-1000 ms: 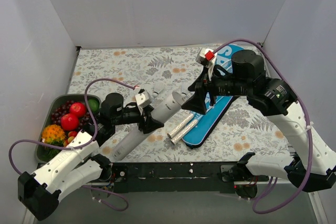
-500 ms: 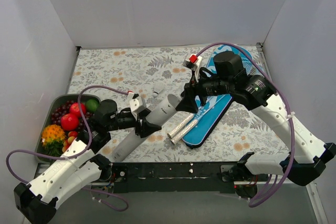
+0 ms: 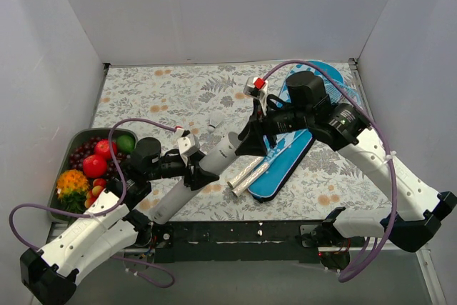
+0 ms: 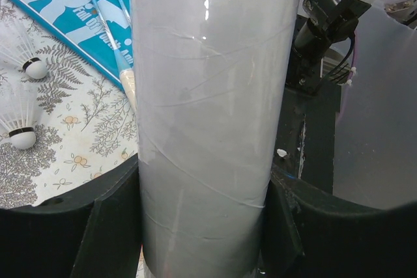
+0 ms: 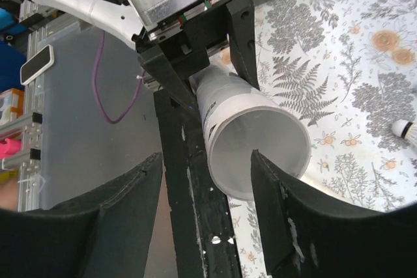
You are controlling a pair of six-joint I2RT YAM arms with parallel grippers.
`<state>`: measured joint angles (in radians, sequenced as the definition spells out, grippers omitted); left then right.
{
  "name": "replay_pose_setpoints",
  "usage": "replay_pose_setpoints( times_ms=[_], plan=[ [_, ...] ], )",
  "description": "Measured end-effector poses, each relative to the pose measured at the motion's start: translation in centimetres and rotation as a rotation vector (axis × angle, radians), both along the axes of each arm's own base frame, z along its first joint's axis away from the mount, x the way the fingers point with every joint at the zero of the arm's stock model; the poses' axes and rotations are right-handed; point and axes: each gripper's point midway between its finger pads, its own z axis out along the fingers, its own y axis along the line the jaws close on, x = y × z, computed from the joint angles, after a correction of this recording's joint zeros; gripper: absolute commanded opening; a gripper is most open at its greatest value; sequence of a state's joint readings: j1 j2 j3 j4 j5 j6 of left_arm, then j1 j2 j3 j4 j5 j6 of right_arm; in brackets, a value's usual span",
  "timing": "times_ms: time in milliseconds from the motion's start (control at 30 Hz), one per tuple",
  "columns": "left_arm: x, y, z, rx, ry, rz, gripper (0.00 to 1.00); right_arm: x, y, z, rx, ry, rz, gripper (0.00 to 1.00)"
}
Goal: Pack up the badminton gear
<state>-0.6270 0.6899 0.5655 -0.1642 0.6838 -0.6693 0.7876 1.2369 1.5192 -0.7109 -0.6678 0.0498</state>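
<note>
Squarely inside left gripper (image 4: 202, 226), white cardboard tube (image 4: 208, 96)

Black Chinese characters are printed across the top of the white cardboard tube (image 4: 208, 115) in the left wrist view. They are cut by the upper edge and cannot be read in full. On the blue racket cover (image 4: 62, 14), large white capitals are seen, of which only "RT" can be made out. A smaller white line beneath begins "Full"; the rest is too small to be read. In the right wrist view, small dark print is seen on the tube's side near its open mouth, unreadable.
</note>
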Motion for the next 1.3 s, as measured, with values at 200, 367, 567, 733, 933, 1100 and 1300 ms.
replay_pose_setpoints(
  times_ms=[200,367,567,733,933,1100,1300],
  plan=[
    [0.0,0.0,0.0,0.000,0.000,0.000,0.55,-0.9,0.4,-1.6,-0.024,0.042,0.029,0.55],
    [0.0,0.0,-0.1,0.002,0.003,0.000,0.55,-1.2,0.6,-1.5,-0.020,0.048,0.037,0.35],
    [-0.2,0.1,0.0,0.001,0.002,-0.005,0.55,-1.1,0.8,-1.3,-0.013,0.040,0.036,0.04],
    [-0.4,0.1,0.1,-0.001,-0.003,-0.009,0.55,-1.1,0.9,-1.3,-0.012,0.042,0.033,0.01],
    [-0.4,0.1,0.2,-0.003,-0.006,-0.010,0.55,-1.2,0.8,-1.1,-0.009,0.040,0.034,0.01],
    [-0.5,0.1,0.8,-0.019,-0.027,-0.013,0.55,-1.4,0.6,-0.5,-0.011,0.023,0.023,0.01],
    [-0.6,-0.1,2.2,-0.061,-0.078,-0.016,0.55,-1.5,-0.1,1.4,-0.015,-0.018,-0.003,0.01]
  ],
)
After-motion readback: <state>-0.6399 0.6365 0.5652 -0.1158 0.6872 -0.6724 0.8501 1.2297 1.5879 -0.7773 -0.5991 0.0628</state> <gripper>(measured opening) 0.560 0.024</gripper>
